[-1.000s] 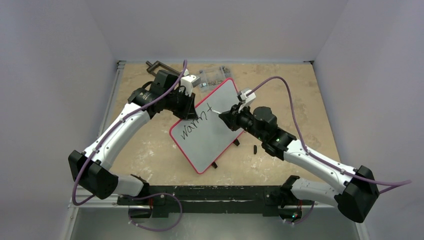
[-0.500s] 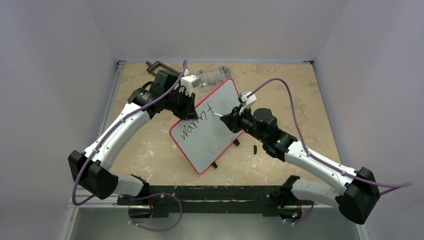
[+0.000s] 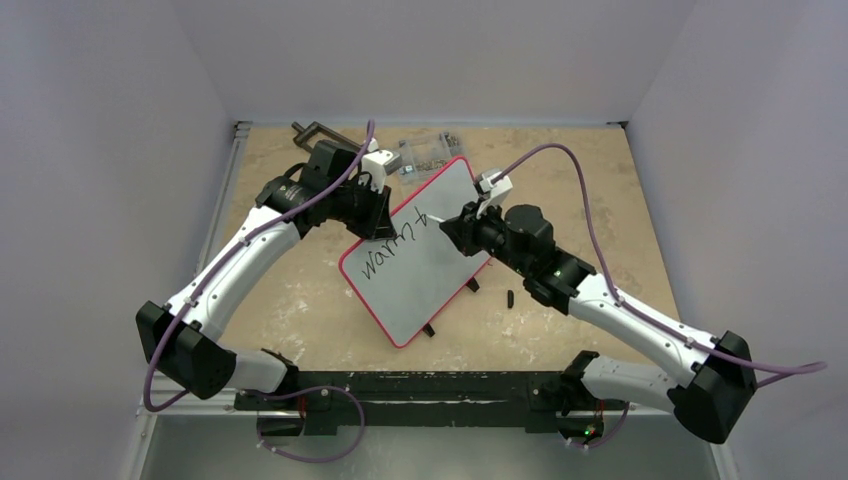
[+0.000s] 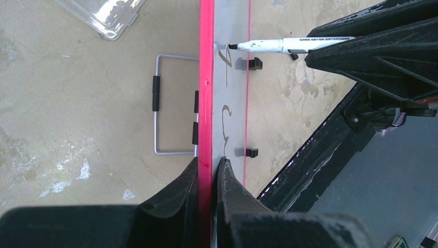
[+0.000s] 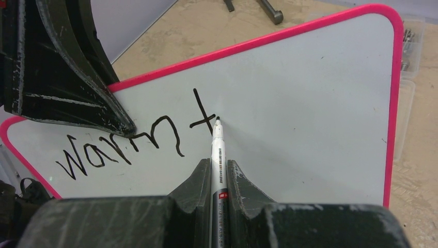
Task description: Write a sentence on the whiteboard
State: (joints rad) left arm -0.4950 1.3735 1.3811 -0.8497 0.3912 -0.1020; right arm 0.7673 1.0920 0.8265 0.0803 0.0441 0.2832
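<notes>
The whiteboard with a red rim stands tilted on the table. It also shows in the right wrist view and edge-on in the left wrist view. Black letters "warmt" are written on it. My left gripper is shut on the board's upper left rim. My right gripper is shut on a white marker. The marker's black tip sits at the right end of the cross bar of the "t", at or just off the board surface.
A clear plastic box of small parts lies behind the board. A dark metal clamp lies at the back left. A small black cap lies on the table right of the board. A wire stand shows behind the board.
My right gripper and marker have shifted slightly. The left arm and board have not moved.
</notes>
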